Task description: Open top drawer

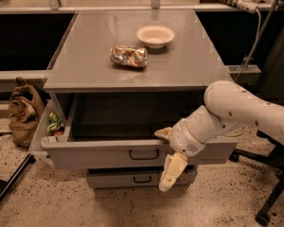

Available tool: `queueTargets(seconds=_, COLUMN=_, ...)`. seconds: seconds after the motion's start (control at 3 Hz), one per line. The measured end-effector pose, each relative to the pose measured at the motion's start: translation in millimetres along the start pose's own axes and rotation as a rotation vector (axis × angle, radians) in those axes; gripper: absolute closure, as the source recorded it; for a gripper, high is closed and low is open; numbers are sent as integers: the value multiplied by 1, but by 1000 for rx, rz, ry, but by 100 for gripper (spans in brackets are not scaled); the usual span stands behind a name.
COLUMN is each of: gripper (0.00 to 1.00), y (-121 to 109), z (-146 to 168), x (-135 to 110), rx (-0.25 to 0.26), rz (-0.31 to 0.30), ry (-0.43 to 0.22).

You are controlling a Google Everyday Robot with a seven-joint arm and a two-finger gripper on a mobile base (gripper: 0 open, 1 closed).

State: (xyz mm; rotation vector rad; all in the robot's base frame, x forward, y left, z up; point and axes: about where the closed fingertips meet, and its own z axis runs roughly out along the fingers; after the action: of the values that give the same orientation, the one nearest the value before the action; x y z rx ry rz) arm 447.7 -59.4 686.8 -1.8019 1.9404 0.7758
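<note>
Camera view: top drawer (109, 155) pulled well out beneath tabletop (180, 65) front edge. Gripper (170, 165) at drawer front, right of handle (143, 154); it is fully open. Opening looks nearly done; next move likely back away.

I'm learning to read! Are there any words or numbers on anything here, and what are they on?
No words can be read.
Shiny snack bag on the cabinet top: print too blurred.
Green packet in the clear bin left of the cabinet: too small.
Gripper, hanging before the drawer front: no label shows.
</note>
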Motion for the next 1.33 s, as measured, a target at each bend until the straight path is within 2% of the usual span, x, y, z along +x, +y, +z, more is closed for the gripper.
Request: queueTargets(seconds=1.33, gripper=0, y=17, z=8, x=-1, rx=-39, rz=26, ry=-26)
